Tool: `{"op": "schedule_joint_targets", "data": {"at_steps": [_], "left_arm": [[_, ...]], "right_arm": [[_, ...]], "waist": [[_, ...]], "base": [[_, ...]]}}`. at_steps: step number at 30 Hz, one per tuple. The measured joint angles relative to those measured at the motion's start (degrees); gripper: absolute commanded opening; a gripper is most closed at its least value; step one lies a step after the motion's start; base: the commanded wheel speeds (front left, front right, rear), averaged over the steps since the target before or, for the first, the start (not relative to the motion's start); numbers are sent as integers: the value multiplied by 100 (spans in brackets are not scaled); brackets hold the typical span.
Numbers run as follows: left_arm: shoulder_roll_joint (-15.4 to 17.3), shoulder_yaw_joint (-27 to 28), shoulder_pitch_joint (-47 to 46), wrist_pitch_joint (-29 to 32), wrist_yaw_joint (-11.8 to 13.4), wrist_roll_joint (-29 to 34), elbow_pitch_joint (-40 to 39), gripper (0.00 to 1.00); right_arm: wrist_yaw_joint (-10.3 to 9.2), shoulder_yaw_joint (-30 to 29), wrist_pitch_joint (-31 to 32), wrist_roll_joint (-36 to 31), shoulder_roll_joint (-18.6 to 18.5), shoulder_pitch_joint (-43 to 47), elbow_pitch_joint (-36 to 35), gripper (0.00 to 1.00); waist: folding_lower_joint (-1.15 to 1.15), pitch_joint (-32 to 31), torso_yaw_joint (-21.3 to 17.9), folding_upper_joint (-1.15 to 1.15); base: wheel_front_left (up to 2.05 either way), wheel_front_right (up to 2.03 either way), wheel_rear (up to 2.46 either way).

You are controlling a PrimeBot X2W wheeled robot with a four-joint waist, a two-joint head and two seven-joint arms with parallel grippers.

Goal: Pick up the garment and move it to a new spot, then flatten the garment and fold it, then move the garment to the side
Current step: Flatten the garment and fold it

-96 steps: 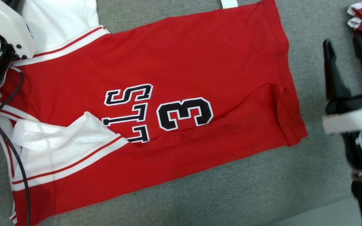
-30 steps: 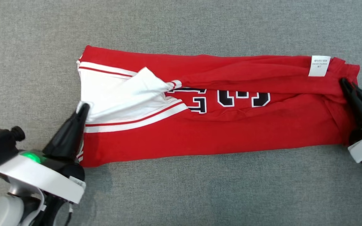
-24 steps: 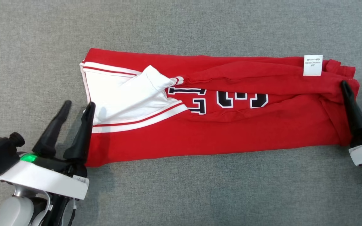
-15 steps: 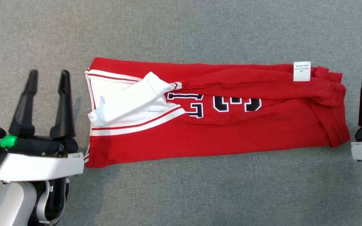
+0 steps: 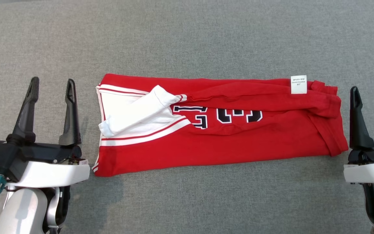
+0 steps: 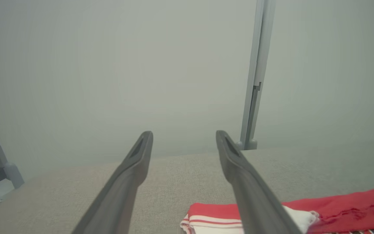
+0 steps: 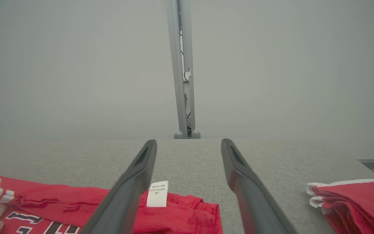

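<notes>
On the grey surface lies the folded red shirt; the left gripper and right gripper flank it, both spread wide, holding nothing.

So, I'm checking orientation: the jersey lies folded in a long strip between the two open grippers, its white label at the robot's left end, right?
No. The head view shows the white label at the right end of the jersey, near the right gripper. Otherwise correct: both it and the left gripper are open.

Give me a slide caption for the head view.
Red-and-white jersey folded into a long strip on grey fabric surface, open left gripper and open right gripper flanking it.
</notes>
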Motion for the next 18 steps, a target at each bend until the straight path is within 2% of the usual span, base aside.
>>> {"op": "schedule_joint_targets", "data": {"at_steps": [5,11,18], "left_arm": [[-177,114,62,0,-288,103,254,100],[-271,253,64,0,-519,199,467,100],[-341,325,60,0,-651,279,552,100]], "right_arm": [[1,-10,43,-11,49,51,89,100],[1,-55,125,31,2,21,222,100],[0,-201,263,105,-215,-415,644,100]], "waist": [[0,-81,14,0],[0,-142,33,0],[0,-47,63,0]], "base": [[0,0,0],[0,0,0],[0,0,0]]}}
